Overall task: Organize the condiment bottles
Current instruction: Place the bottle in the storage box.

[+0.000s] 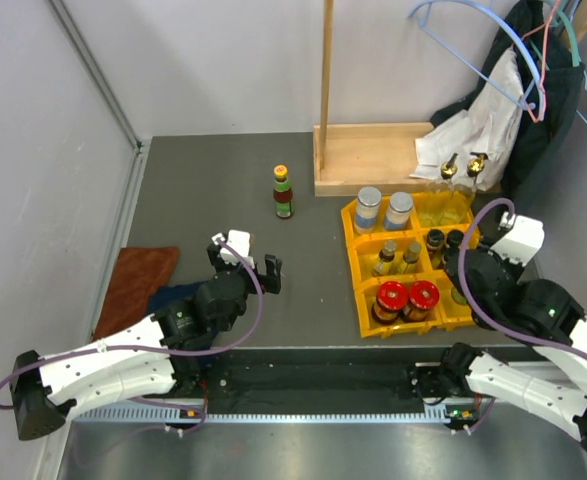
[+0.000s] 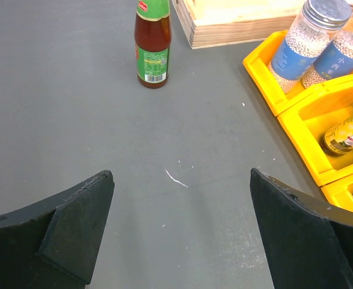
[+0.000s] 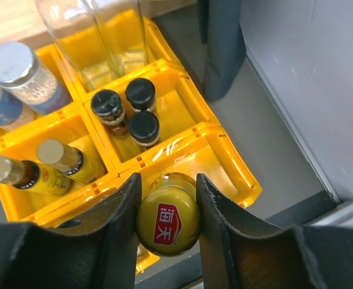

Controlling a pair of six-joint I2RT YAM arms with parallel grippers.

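Observation:
My right gripper (image 3: 168,180) is shut on the neck of a yellow-capped bottle (image 3: 168,220) and holds it over the front right compartment of the yellow bin (image 3: 236,174). Three small dark bottles (image 3: 134,111) stand in the compartment behind it. In the top view the bin (image 1: 354,262) also holds two silver-lidded jars (image 1: 383,209), two red-lidded jars (image 1: 406,298) and two gold-stoppered clear bottles (image 1: 462,172). A red sauce bottle (image 1: 283,192) stands alone on the table. It also shows in the left wrist view (image 2: 152,45). My left gripper (image 2: 180,174) is open and empty, short of it.
A wooden stand base (image 1: 373,158) sits behind the bin. A brown cloth (image 1: 133,285) and a dark blue cloth (image 1: 173,298) lie at the left. Clothes and hangers (image 1: 523,90) hang at the back right. Grey walls close both sides.

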